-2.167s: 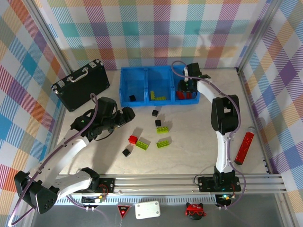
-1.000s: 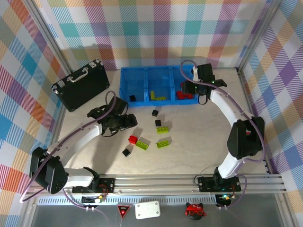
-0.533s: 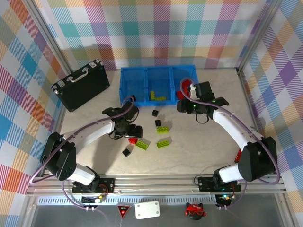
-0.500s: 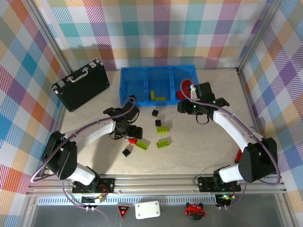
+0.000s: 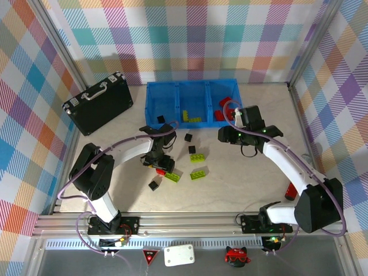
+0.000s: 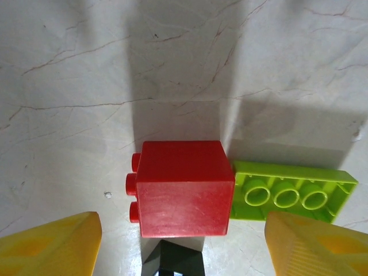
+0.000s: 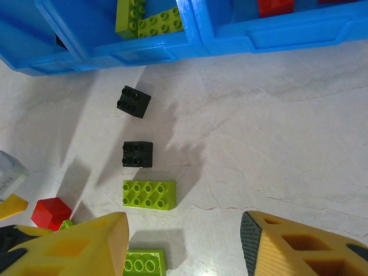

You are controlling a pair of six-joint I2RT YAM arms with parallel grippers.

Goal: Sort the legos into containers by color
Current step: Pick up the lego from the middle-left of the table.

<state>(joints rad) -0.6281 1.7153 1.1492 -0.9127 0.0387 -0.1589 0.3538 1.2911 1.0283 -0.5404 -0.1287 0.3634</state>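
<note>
The left gripper (image 6: 184, 248) hangs over a red square plastic brick (image 6: 184, 195), its yellow fingers spread wide on either side and touching nothing (no grip yet). A lime-green studded brick (image 6: 293, 192) lies hollow side up against the red one's flank, and I judge it could get nudged when the jaws close. The right gripper (image 7: 184, 247) is likewise parted and empty, near the bright blue three-compartment plastic tray (image 5: 172, 84). Sorting looks partly done: a black cube (image 5: 161, 119) sits in the left compartment, lime pieces (image 5: 192, 117) in the middle, red ones (image 5: 223, 113) in the right. Three loose black cubes (image 7: 138, 154), two more lime bricks (image 7: 149, 194) and this pair remain on the table. The black hard case (image 5: 99, 102) stands well apart.
</note>
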